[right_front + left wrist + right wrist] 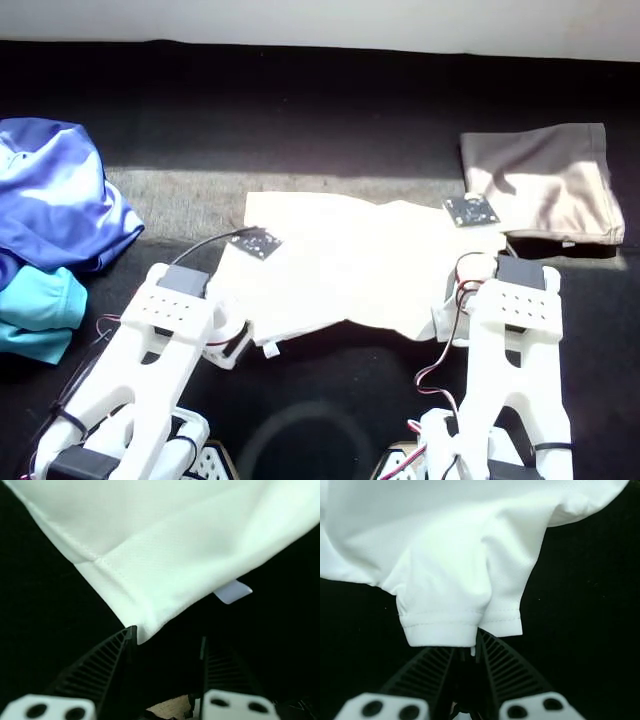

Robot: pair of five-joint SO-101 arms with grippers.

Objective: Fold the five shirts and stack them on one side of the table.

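A white shirt lies spread on the dark table, between the two arms. My left gripper is at its near left corner. In the left wrist view that gripper is open, and the hemmed corner of the shirt just touches the tip of one finger. My right gripper is at the near right corner. In the right wrist view it is shut on the hem of the white shirt, with the cloth bunched just above the fingers.
A folded grey shirt lies at the back right. At the left edge a blue shirt is piled on a teal one. A small white label sticks out from under the white shirt's edge.
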